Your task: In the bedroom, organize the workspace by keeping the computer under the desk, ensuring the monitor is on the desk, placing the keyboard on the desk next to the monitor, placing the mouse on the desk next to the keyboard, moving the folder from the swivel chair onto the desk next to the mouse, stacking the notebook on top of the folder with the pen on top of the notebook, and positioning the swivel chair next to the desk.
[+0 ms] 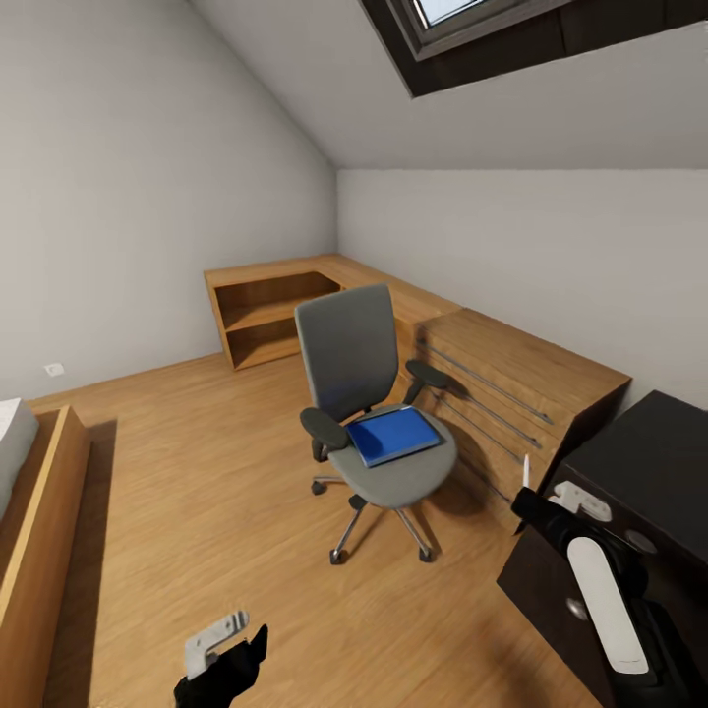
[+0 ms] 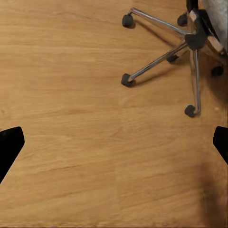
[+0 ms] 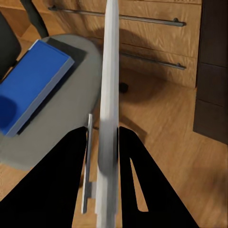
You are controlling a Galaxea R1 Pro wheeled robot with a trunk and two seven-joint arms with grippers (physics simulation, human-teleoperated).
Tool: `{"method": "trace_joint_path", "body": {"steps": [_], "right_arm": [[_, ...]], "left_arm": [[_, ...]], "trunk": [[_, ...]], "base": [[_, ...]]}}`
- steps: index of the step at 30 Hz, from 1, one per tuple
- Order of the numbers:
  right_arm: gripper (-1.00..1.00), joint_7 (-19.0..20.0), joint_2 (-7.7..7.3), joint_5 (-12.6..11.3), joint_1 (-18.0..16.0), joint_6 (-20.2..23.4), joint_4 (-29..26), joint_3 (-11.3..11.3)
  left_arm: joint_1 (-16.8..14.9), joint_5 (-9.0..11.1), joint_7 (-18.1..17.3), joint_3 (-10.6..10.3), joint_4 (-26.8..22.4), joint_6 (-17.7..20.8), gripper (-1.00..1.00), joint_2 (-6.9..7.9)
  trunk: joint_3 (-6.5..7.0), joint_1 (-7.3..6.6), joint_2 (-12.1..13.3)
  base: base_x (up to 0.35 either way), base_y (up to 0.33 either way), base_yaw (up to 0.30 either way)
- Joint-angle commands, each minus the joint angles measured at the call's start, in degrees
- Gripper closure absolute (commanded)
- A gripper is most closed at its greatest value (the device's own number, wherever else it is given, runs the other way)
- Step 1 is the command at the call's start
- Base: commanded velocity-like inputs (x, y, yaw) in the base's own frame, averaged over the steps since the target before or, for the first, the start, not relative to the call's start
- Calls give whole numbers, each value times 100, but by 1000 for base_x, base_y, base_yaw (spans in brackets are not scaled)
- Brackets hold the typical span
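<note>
The grey swivel chair point(image 1: 369, 413) stands mid-room on the wood floor, with the bright blue folder point(image 1: 391, 436) lying flat on its seat. My right gripper point(image 1: 532, 503) is shut on the thin silvery-white pen point(image 1: 526, 471), held upright just right of the chair beside the black desk point(image 1: 659, 442). In the right wrist view the pen point(image 3: 109, 90) runs between the black fingers point(image 3: 71, 190) of that gripper point(image 3: 103, 135), to the right of the folder point(image 3: 31, 80) and the seat. My left gripper point(image 1: 231, 644) hangs open over bare floor; the left wrist view shows it point(image 2: 114, 142) near the chair's star base point(image 2: 190, 42).
A light wooden dresser point(image 1: 511, 383) with an open shelf section point(image 1: 265, 320) lines the back and right walls behind the chair. A wooden bed frame point(image 1: 34, 531) sits at the left edge. The desk's dark drawer front point(image 1: 551, 600) is close to my right arm.
</note>
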Motion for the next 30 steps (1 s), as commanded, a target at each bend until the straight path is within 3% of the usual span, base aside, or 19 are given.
{"method": "trace_joint_path", "body": {"steps": [1, 4, 11, 30], "right_arm": [[100, -51, -3, -68, -3, 9, -7, -2], [100, -51, -5, -67, -3, -18, -7, -15], [100, -51, 2, -67, -3, -24, -6, -13], [100, -51, 3, -59, -3, -32, 9, -13]], "left_arm": [[0, 39, 61, 2, -91, 72, -100, -117], [1, 37, 102, 24, -140, 213, -100, -384], [1, 36, 116, 7, -145, 209, -100, -244], [-1, 27, 122, 18, -132, 195, -100, -195]], "trunk": [[13, -22, 39], [70, -88, 159], [226, -242, 440], [663, -659, 1202]], "base": [[-9, -15, 0], [-3, -6, -31], [0, 0, -170], [0, 0, -207]]}}
